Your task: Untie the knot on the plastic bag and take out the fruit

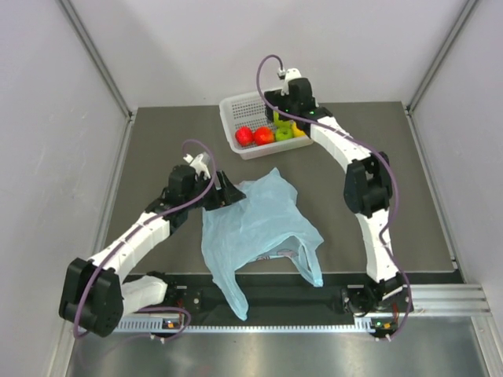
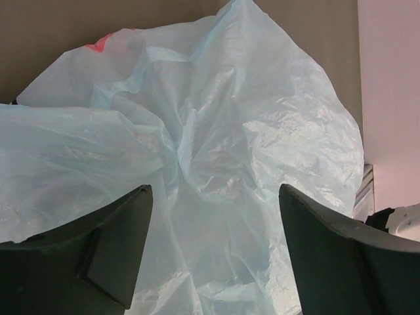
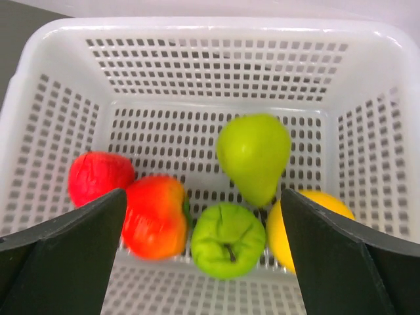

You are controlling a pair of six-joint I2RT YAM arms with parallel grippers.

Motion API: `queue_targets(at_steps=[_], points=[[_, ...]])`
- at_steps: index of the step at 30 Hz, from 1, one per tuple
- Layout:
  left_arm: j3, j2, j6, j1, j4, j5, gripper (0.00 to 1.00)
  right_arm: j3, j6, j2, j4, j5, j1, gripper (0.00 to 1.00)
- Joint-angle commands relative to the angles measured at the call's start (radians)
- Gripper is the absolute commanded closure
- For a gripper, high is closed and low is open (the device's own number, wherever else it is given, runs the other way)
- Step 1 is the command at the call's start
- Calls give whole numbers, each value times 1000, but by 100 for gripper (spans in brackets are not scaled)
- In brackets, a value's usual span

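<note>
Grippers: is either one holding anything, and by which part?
Nothing is held. The left gripper stands open over the plastic bag; the right gripper stands open over the fruit in the white basket.

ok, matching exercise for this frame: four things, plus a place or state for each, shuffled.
Things:
1. plastic bag
2. fruit
3. left gripper
4. right gripper

Places or states:
A. open, above the white basket
B. spread out on the table
C. open, over the bag
D. five pieces, inside the basket

Pairs: 1-B, 2-D, 3-C, 4-A
</note>
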Motion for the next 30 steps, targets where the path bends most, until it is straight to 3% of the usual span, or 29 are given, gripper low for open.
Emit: queue_targets(at_steps=[1, 4, 8, 15, 21, 30], points=[[52, -56, 26, -1, 8, 0, 16, -116, -3, -274, 102, -13, -4, 0], [67, -87, 42, -1, -6, 0, 8, -297, 11, -457, 169, -44, -4, 0], [104, -119, 70, -1, -46, 7, 4, -495, 34, -672, 163, -90, -4, 0], [133, -199, 115, -1, -81, 16, 1, -1019, 98, -1203, 262, -114, -3, 0], [173, -260, 168, -3, -133, 27, 1, -1196, 141, -1556, 115, -139, -4, 0], [180, -380, 202, -3, -170, 18, 1, -1262, 179, -1969, -131, -65, -4, 0]])
